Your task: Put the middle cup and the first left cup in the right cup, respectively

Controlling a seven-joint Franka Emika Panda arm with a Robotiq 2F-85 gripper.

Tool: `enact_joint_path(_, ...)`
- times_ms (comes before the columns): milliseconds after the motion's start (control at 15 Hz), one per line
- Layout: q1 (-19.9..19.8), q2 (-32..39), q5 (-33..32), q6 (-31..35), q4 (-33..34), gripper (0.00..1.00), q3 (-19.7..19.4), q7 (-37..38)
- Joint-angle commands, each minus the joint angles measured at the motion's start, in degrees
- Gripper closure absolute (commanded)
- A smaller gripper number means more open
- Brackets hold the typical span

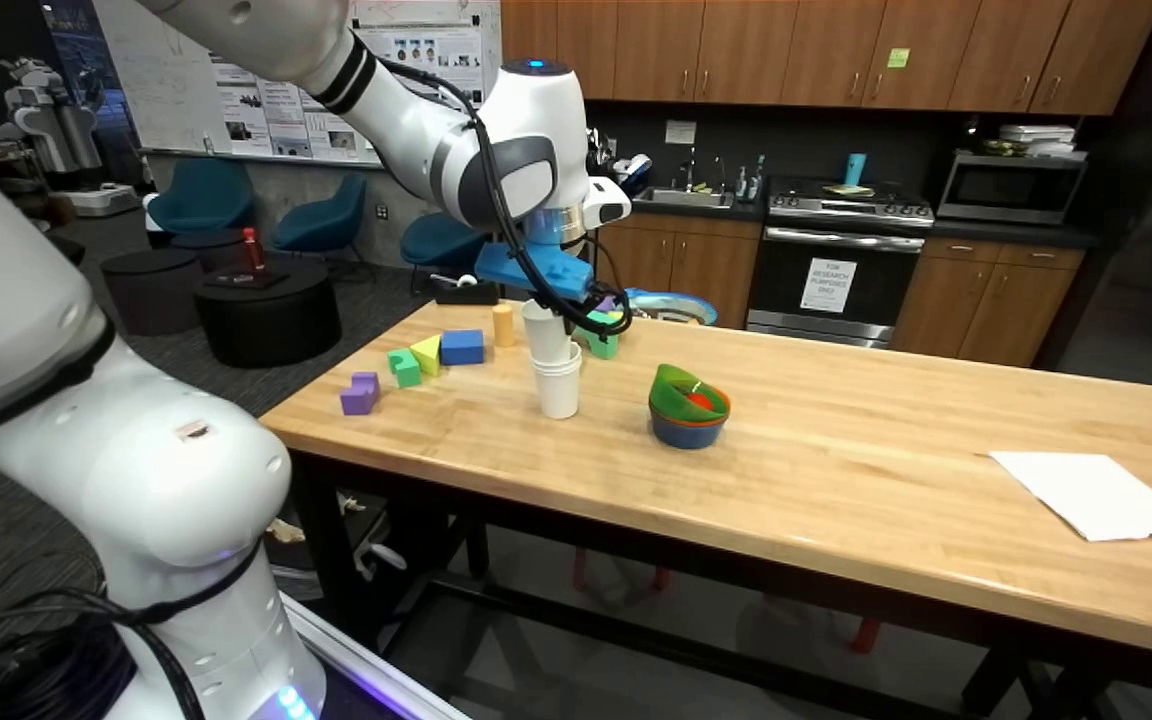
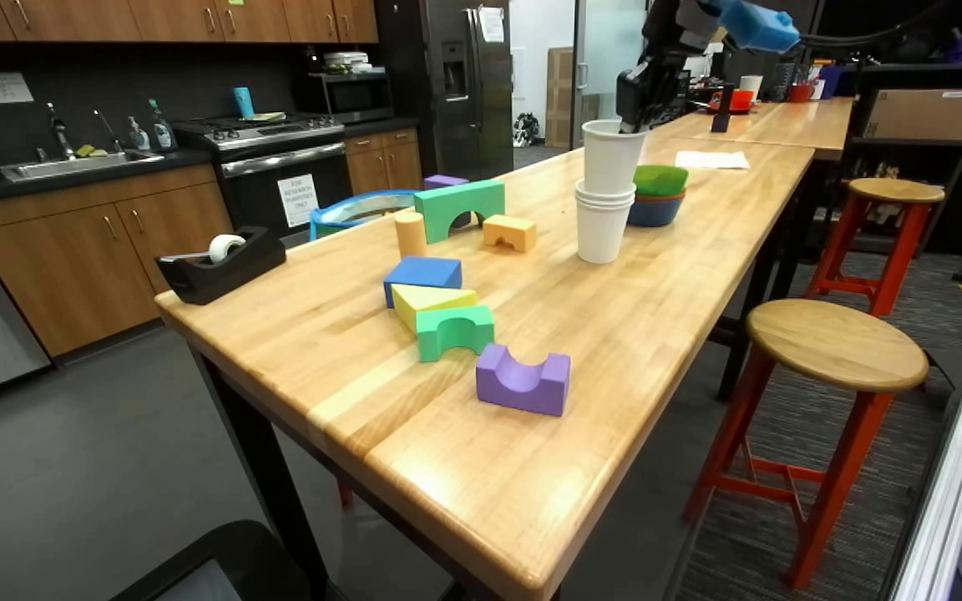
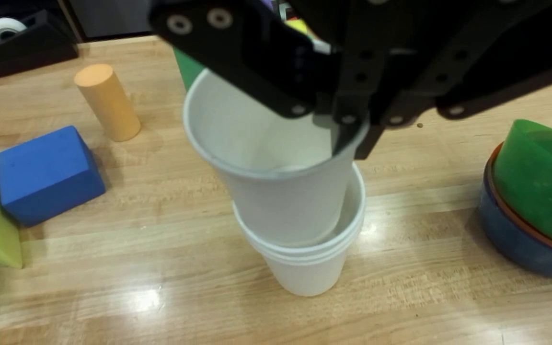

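We see gripper [image 3: 354,137] clamped on wall of top wht cup [image 3: 285,206], w/ its base just inside mouth of nested cups [image 3: 304,278] on tbl [image 1: 886,450].

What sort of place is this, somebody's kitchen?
Probably a research lab, despite the oven and sink: the oven's sign reads "FOR RESEARCH PURPOSES ONLY", and posters hang on a whiteboard.

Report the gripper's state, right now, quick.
Gripper: closed, holding the upper white paper cup by one side of its wall at the rim.
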Motion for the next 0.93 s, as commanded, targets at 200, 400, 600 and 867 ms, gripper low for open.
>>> enact_joint_path(200,-0.11,2.38,1.57,0.87,0.6,0.99,0.06,-1.31)
enact_joint_path(400,-0.12,3.89,1.91,1.1,1.3,0.99,0.14,-1.37)
enact_joint_path(600,-0.11,5.36,2.63,1.54,1.81,0.99,0.13,-1.68)
enact_joint_path(867,-0.15,6.61,3.99,1.82,2.27,0.71,0.26,-2.15)
